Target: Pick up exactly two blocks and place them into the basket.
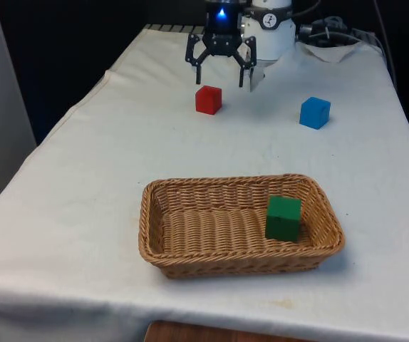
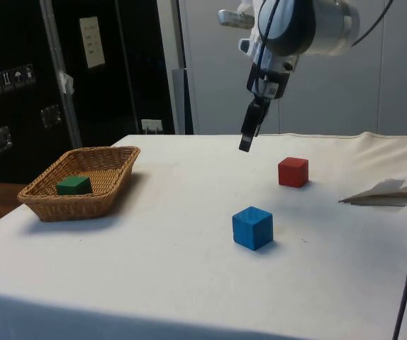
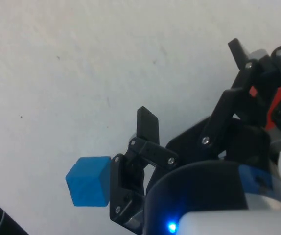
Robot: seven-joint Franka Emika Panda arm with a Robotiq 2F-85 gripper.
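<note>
Sitting low in the front view, a wicker basket [image 1: 190, 221] is holding one green block [image 1: 283, 217], resting against the inner wall on the front view's right. Two more blocks are lying on the white cloth [image 1: 105, 171] outside it: a red block [image 1: 208, 100] upper centre and a blue block [image 1: 314, 112] to its right, well apart. Count: one basket, three blocks, one inside. The gripper [image 1: 221, 73] is hanging empty above and just in front of the red block, fingers spread apart. The side view is placing the basket [image 2: 90, 166] at far left, showing clear air under the fingertips [image 2: 246, 145]. The wrist view is catching the blue block [image 3: 87, 181] beside one finger [image 3: 148, 128].
</note>
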